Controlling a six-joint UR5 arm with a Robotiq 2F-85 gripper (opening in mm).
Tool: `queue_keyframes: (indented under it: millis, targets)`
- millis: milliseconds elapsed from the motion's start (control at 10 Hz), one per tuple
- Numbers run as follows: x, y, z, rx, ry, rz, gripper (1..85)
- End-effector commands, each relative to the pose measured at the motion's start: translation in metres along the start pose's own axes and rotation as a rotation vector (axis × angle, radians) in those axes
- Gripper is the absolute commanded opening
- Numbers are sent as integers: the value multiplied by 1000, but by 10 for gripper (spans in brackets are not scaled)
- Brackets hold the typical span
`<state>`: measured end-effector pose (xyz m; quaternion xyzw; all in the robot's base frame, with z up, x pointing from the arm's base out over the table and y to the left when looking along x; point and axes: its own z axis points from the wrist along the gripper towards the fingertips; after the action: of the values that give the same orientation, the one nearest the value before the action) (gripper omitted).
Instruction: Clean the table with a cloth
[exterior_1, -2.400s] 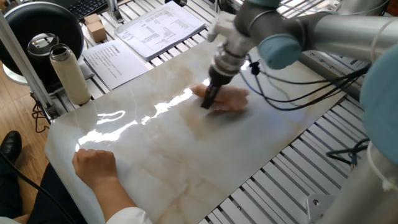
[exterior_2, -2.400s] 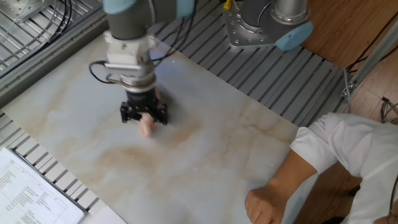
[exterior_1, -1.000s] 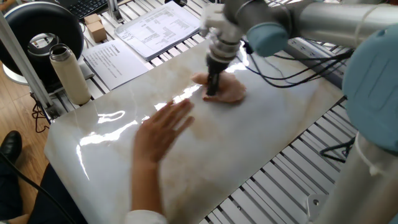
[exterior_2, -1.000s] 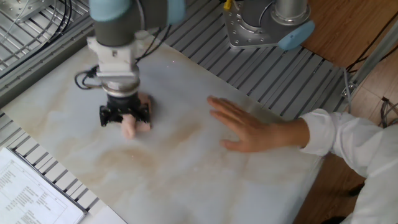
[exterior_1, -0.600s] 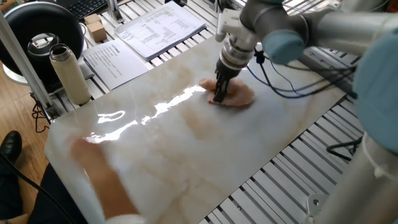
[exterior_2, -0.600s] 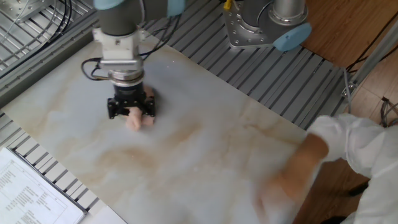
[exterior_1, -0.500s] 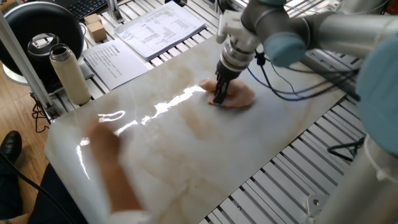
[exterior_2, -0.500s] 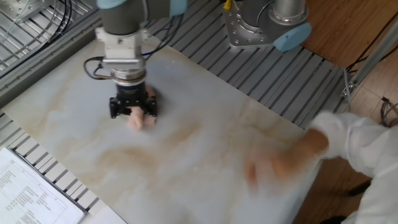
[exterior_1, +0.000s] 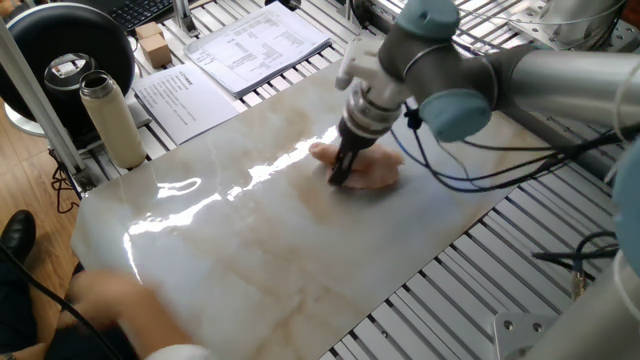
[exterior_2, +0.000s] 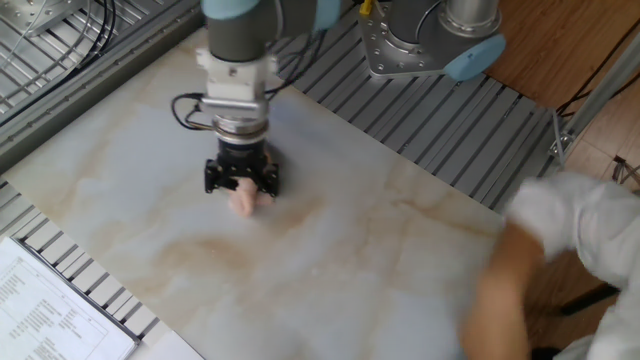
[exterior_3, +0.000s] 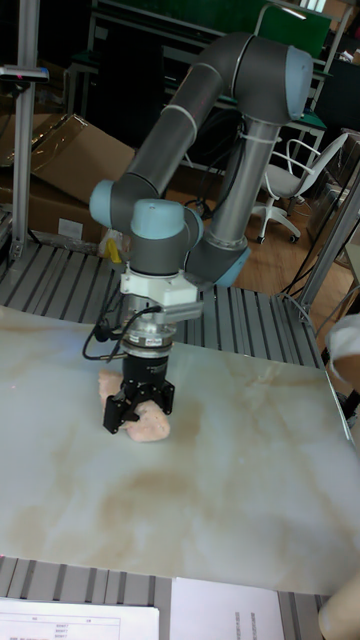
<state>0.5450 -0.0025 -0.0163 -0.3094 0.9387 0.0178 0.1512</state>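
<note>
The black two-finger gripper (exterior_3: 138, 405) points down at a slight tilt and is clamped on the small pale pink fuzzy cloth (exterior_3: 146, 424), pressing it flat against the large glossy cream-white marble table (exterior_3: 240, 480). The cloth sits in the half of the slab towards the robot's base, nearer the long edge on that side than the opposite one (in one fixed view it spreads out beside the fingers as a crumpled pink patch (exterior_1: 368, 170)).

As a judgement, the wiping is under way, not finished: faint beige-brown smears or veins cross the middle of the slab towards the edge by the white printed paper sheets (exterior_2: 45, 305), and I cannot tell which of them is dirt. Much of the surface away from the cloth looks unwiped. A blurred hand in a white sleeve (exterior_2: 560, 225) sits at one short edge of the table.
</note>
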Motion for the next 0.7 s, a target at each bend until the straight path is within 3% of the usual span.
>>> queue_keyframes:
  millis: [0,300,500,600]
  targets:
    - [-25,-3,-1,26,15,-34,13]
    - [-40,-50,-8,-3,82,-140,13]
    - [-26,-77,-23,3,143,-183,13]
    - [-17,-81,-31,-13,161,-179,13]
